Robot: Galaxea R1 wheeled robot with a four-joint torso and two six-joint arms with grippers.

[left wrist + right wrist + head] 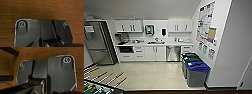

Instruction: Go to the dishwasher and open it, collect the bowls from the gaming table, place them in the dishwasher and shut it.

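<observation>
I am facing a small kitchen from across an open stretch of pale floor (149, 75), and I judge that I am in the first step of the task: getting to the dishwasher (173, 53) so that I can open it. It is sitting far ahead of me, slightly right of centre, built in under the counter (154, 44) among white cabinet doors (155, 53), its grey steel-coloured front closed and turned toward me across the room. It is standing upright, its long axis vertical, one cabinet wide. The gaming table (99, 86) is lying near me on the left, its rods with wooden handles pointing out over the floor toward the right; I am not making out any bowls on it from here. Bins (196, 72) with green and blue lids are standing against the right wall, between me and the dishwasher's side of the room, so the next move, as I judge it, calls for driving forward while keeping left of them and squaring up to the steel front. Whether my left and right grippers are wide or narrow I cannot tell; my wrist cameras are looking over brown wood-grained surface (41, 10).
</observation>
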